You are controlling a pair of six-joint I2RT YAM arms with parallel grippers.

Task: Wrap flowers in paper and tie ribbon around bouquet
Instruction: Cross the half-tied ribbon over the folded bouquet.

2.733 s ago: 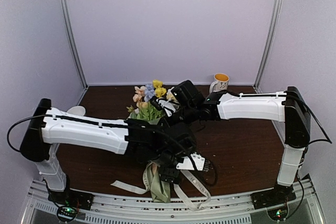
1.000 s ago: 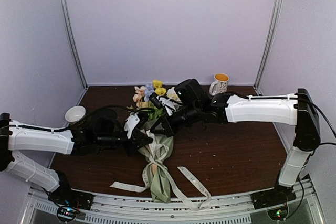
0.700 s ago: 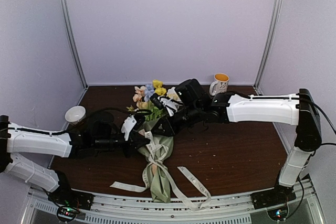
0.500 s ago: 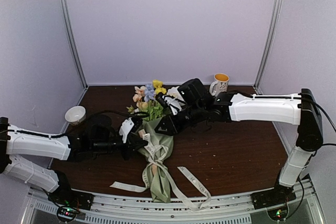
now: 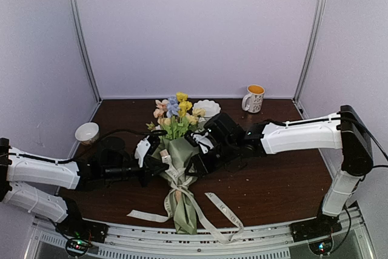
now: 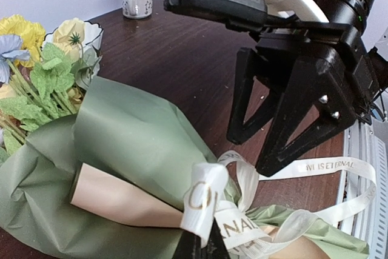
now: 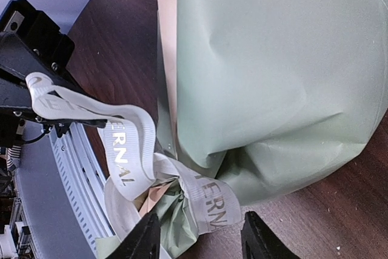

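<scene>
The bouquet lies on the table, a sage-green paper (image 5: 182,161) cone with its peach inner side (image 6: 121,201) showing, and the pastel flowers (image 5: 174,112) pointing away from me. The cream ribbon (image 6: 205,201) is knotted round the cone's narrow part, with long tails (image 5: 223,211) trailing toward the near edge. My left gripper (image 6: 203,248) is shut on one loop of the ribbon and holds it out to the left. Just right of the knot, my right gripper (image 7: 200,244) hangs open over the ribbon (image 7: 212,201), holding nothing.
A small white bowl (image 5: 88,131) sits at the left. A scalloped white dish (image 5: 207,108) stands behind the flowers, and a patterned mug (image 5: 253,97) is at the back right. The metal rail (image 5: 254,235) runs along the near edge.
My right gripper has opened and slid from the flower end down to the knot. My left gripper has moved leftward and shut on the ribbon loop.
</scene>
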